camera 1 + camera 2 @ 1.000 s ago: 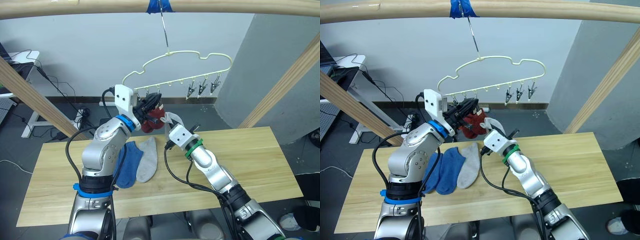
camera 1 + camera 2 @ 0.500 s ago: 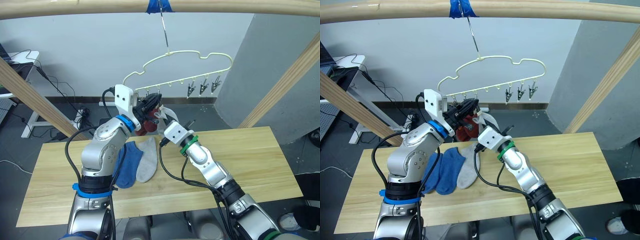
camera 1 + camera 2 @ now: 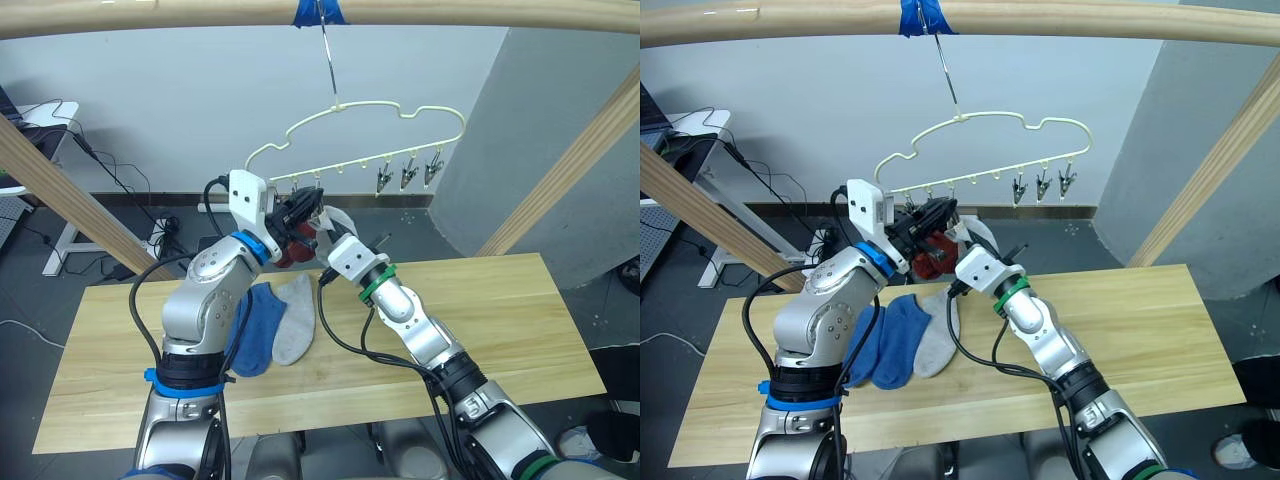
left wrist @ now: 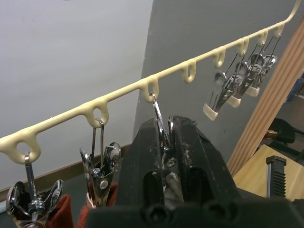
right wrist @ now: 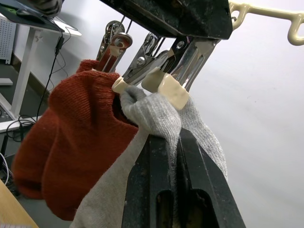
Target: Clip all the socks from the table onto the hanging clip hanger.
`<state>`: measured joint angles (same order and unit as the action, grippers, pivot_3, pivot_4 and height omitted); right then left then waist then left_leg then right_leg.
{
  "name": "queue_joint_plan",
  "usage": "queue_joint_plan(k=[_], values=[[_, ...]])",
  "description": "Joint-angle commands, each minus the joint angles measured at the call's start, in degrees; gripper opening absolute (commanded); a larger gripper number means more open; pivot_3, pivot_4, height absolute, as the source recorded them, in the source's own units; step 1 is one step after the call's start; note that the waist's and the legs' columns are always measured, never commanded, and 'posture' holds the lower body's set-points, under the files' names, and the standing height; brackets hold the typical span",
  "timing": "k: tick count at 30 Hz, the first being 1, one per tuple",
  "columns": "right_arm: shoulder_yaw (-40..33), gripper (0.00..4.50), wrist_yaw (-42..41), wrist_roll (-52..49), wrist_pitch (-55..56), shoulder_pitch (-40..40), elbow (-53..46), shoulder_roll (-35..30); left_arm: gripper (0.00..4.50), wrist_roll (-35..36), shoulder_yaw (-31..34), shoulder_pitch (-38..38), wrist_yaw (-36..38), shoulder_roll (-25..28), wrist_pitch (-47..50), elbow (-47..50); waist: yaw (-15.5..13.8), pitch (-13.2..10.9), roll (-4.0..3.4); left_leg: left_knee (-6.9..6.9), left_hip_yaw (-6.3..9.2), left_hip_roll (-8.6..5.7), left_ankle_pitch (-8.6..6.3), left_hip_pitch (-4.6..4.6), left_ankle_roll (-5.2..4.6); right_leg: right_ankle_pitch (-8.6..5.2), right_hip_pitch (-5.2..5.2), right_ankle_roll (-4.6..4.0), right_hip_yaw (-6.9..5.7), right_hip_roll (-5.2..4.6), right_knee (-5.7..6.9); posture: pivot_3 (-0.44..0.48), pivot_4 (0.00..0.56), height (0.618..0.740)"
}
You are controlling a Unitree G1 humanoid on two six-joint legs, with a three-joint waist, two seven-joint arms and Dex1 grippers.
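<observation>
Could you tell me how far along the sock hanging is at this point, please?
Done: the rust red socks hang from clips on the clip hanger. In hand: the left gripper squeezes the third clip while the right gripper feeds a light grey sock into it. Left: two blue socks and another grey sock lie on the table.

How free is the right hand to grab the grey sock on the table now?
Probably not free: the right hand is shut on a grey sock at the clip, and the sock on the table lies below the left arm.

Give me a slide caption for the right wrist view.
Right tool feeds a light grey sock into a silver clip squeezed by the left tool, beside hanging rust red socks.
</observation>
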<state>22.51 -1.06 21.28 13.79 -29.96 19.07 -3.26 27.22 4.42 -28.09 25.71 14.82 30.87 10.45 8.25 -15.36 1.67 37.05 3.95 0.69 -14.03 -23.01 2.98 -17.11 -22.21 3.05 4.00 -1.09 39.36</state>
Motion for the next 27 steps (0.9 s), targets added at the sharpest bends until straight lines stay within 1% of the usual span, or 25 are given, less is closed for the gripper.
queue_joint_plan(k=[1,2,3,6,10,16,21,27], values=[[-0.5,0.0,0.4,-0.1,1.8,-1.6,-0.6,1.4,0.07,2.2,0.6,0.2,-0.1,-0.6,1.0,2.5,0.0,0.0,0.0,0.0,0.0,0.0,0.0,0.0,0.0,0.0,0.0,0.0,0.0,0.0,0.0,-0.197,0.234,0.74],[-0.5,0.0,0.2,-0.4,1.8,-1.8,-0.5,1.7,0.79,2.3,0.7,0.3,-0.3,-0.6,1.3,2.6,0.0,0.0,0.0,0.01,0.0,0.0,0.0,0.0,0.0,0.0,0.0,0.0,0.0,0.0,0.01,-0.196,0.237,0.74],[-0.5,0.0,0.0,-0.6,1.9,-2.0,-0.4,2.1,1.01,2.4,0.7,0.4,-0.4,-0.6,1.4,2.7,0.0,0.0,0.0,0.01,0.0,0.0,0.0,0.0,0.0,0.0,0.0,0.0,0.0,0.0,0.01,-0.196,0.237,0.74],[-0.6,0.0,-0.6,-1.1,1.9,-2.3,-0.2,3.0,2.05,2.9,0.9,0.8,-0.6,-0.4,2.3,3.1,0.0,0.0,0.0,0.0,0.0,0.01,0.0,0.01,0.0,0.0,0.0,0.0,0.0,0.0,0.02,-0.194,0.238,0.74],[-0.8,0.0,-1.0,-1.7,1.8,-2.6,0.2,3.9,3.2,4.3,1.2,1.8,0.5,0.4,4.1,4.2,0.0,0.0,0.0,0.01,0.0,0.0,0.0,0.01,0.0,0.0,0.0,0.0,0.0,0.0,0.02,-0.191,0.237,0.74],[-1.5,0.0,-2.2,-2.6,1.1,-2.8,0.6,4.5,3.2,6.0,3.1,4.6,0.8,2.7,5.2,6.8,0.1,0.0,0.0,0.01,0.01,0.02,0.0,0.01,0.0,0.0,-0.01,0.0,0.0,0.0,0.03,-0.19,0.238,0.74],[-1.7,0.0,-4.6,-4.3,-0.7,-2.5,0.5,4.9,3.2,7.4,5.2,7.8,1.7,6.4,6.3,8.9,0.1,0.0,-0.01,0.0,0.02,0.04,0.0,0.03,0.0,0.0,-0.01,0.0,0.0,0.01,0.06,-0.185,0.238,0.74],[-1.3,0.0,-6.0,-4.6,-1.4,-1.9,0.0,5.0,3.2,7.4,4.4,9.1,2.6,7.9,5.5,9.7,-0.2,0.0,0.0,0.01,0.02,0.01,0.0,0.02,0.0,0.0,-0.01,-0.01,0.0,0.0,0.05,-0.178,0.238,0.74]])
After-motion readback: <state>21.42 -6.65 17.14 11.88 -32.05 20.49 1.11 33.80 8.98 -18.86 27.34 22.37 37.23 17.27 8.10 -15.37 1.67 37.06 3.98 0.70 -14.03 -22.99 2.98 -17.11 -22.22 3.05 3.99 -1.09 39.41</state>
